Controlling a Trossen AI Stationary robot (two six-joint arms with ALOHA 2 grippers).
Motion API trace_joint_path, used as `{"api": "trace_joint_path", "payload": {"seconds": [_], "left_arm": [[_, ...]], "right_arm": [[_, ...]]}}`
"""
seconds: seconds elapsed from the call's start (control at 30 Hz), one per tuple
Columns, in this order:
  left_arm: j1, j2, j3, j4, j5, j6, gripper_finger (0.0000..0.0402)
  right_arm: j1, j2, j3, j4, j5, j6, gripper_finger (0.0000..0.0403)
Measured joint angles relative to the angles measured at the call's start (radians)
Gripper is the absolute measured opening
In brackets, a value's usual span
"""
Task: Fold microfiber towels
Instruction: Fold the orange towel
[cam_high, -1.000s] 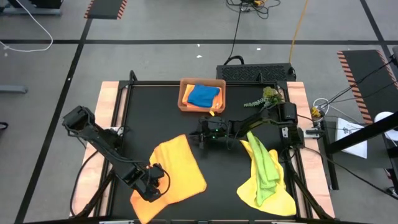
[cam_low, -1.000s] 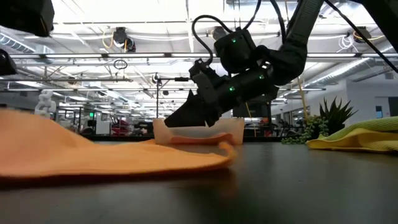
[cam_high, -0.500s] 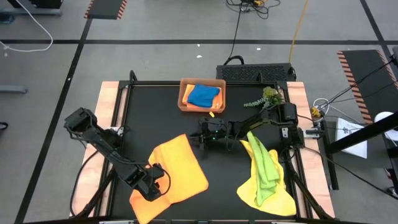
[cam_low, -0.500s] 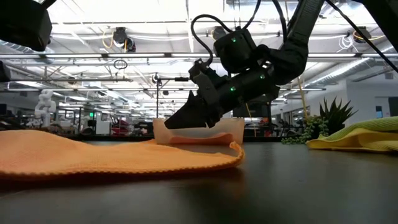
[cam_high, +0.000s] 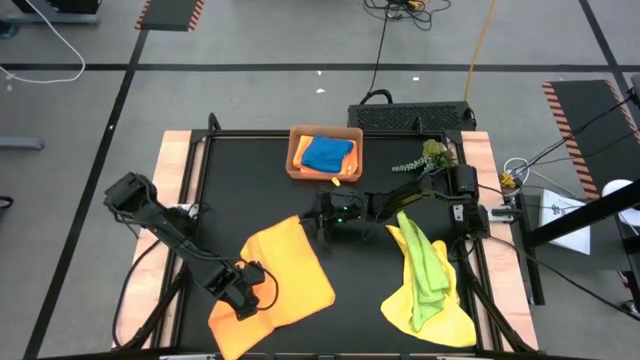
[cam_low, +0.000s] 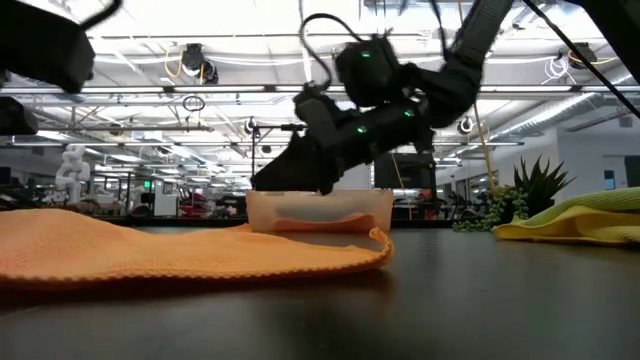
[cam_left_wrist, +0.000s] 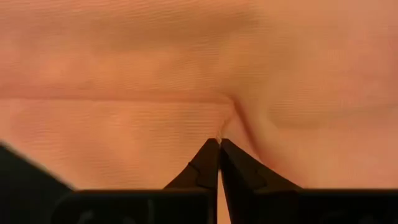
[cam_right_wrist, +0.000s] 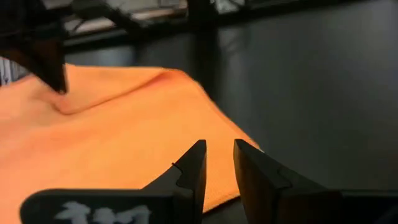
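While my left gripper (cam_high: 243, 300) pinches the flat orange towel (cam_high: 275, 280), lower left, every fold remains undone.

No words, labels, brand names or numbers are showing clearly enough to be read in any view. A pale marking is showing on the right gripper's (cam_right_wrist: 214, 163) body in its wrist view, but it is too blurred to read.
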Motion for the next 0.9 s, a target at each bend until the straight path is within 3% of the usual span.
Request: {"api": "trace_joint_path", "payload": {"seconds": [0.2, 0.43, 0.9], "left_arm": [[0.020, 0.000, 0.000, -0.025, 0.007, 0.031, 0.0006], [0.017, -0.004, 0.005, -0.059, 0.015, 0.055, 0.0006], [0.036, -0.009, 0.042, -0.098, -0.015, 0.087, 0.0006]], "right_arm": [[-0.021, 0.017, 0.139, -0.258, 0.068, -0.065, 0.0122], [-0.049, 0.017, 0.150, -0.291, 0.102, -0.070, 0.0184], [-0.041, 0.138, 0.239, -0.320, 0.027, -0.062, 0.0188]]}}
